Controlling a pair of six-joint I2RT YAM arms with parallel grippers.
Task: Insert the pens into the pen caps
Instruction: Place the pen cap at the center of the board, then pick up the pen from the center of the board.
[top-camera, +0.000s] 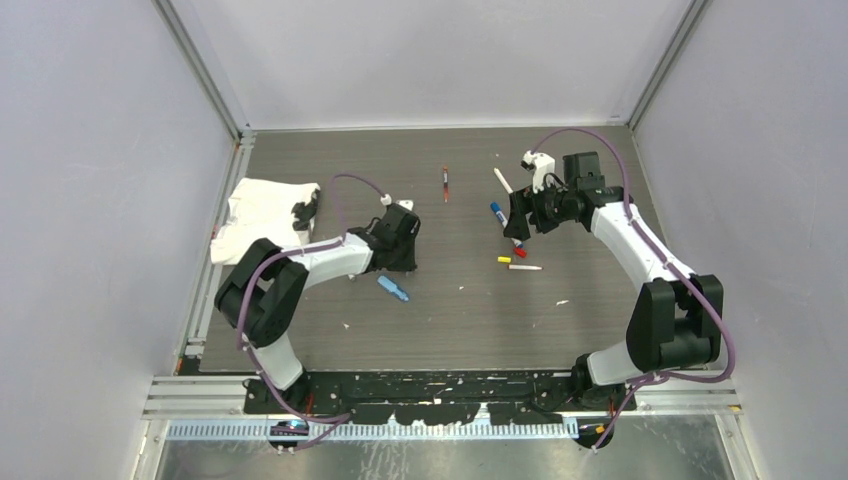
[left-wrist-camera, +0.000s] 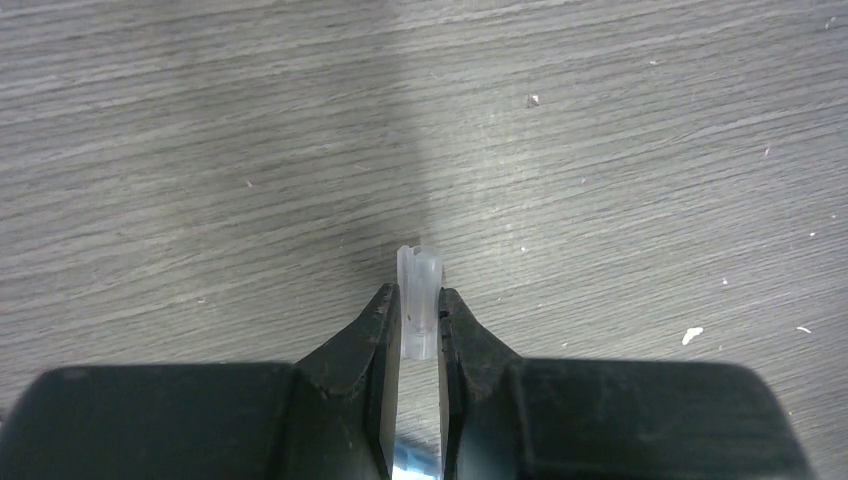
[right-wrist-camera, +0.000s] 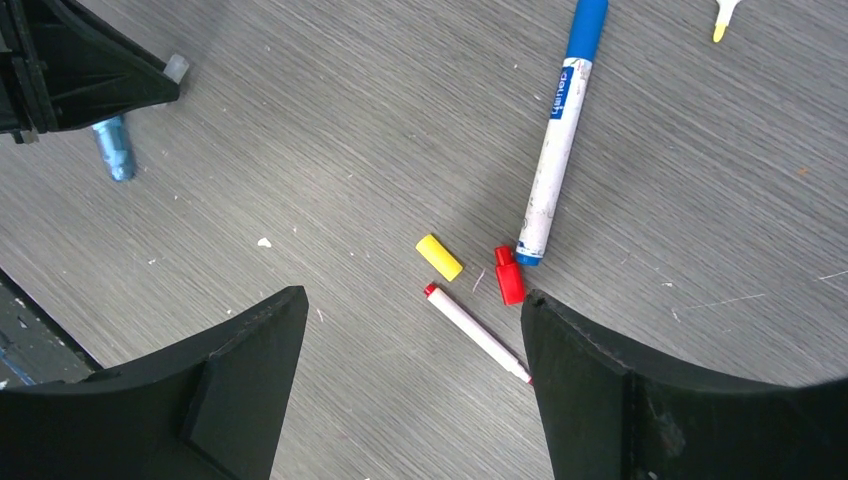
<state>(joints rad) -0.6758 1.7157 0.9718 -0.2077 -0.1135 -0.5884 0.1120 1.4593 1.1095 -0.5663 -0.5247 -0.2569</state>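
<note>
Dark wood-grain table (top-camera: 450, 330); white cloth (top-camera: 255, 215) far left; light-blue piece (top-camera: 393, 288) centre-left; red-ended pen (top-camera: 445, 183) far centre; blue pen (right-wrist-camera: 555, 150), yellow cap (right-wrist-camera: 439, 257), red cap (right-wrist-camera: 509, 275), thin pen (right-wrist-camera: 478, 332) right.

White cloth (top-camera: 262, 215) lies bunched at the far left of the dark wood-grain table (top-camera: 470, 330), with a small black item (top-camera: 305, 212) on its right edge, type unclear. Light-blue oblong piece (top-camera: 393, 288) lies flat left of centre, nearer. White specks (top-camera: 562, 302) are scattered near right.
</note>
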